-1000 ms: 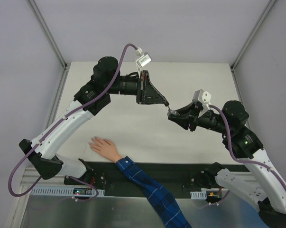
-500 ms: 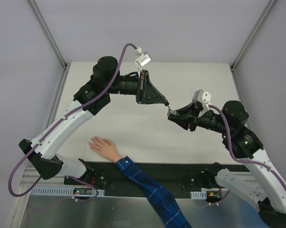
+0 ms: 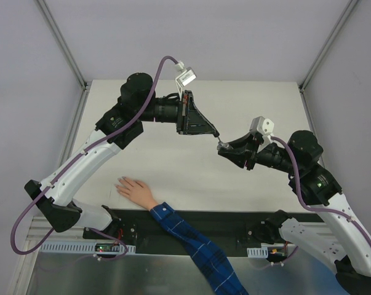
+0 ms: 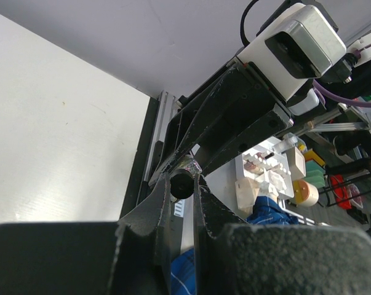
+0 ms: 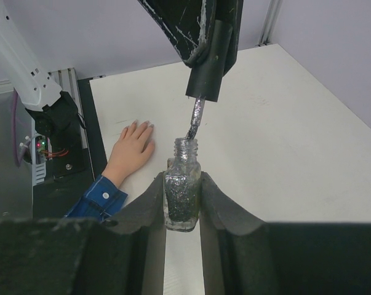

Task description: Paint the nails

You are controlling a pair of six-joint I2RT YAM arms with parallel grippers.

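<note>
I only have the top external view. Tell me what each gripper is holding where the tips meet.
Observer: The right wrist view shows the right gripper shut on a small glass bottle of dark glittery polish, upright, neck open.
Operator: Now the left one.
Observer: The left gripper pinches a black cap; its brush points down into the bottle's neck.
Operator: Report the nails.
Observer: On the hand in the right wrist view, the nails look pale, with no dark polish that I can make out; they are very small.
</note>
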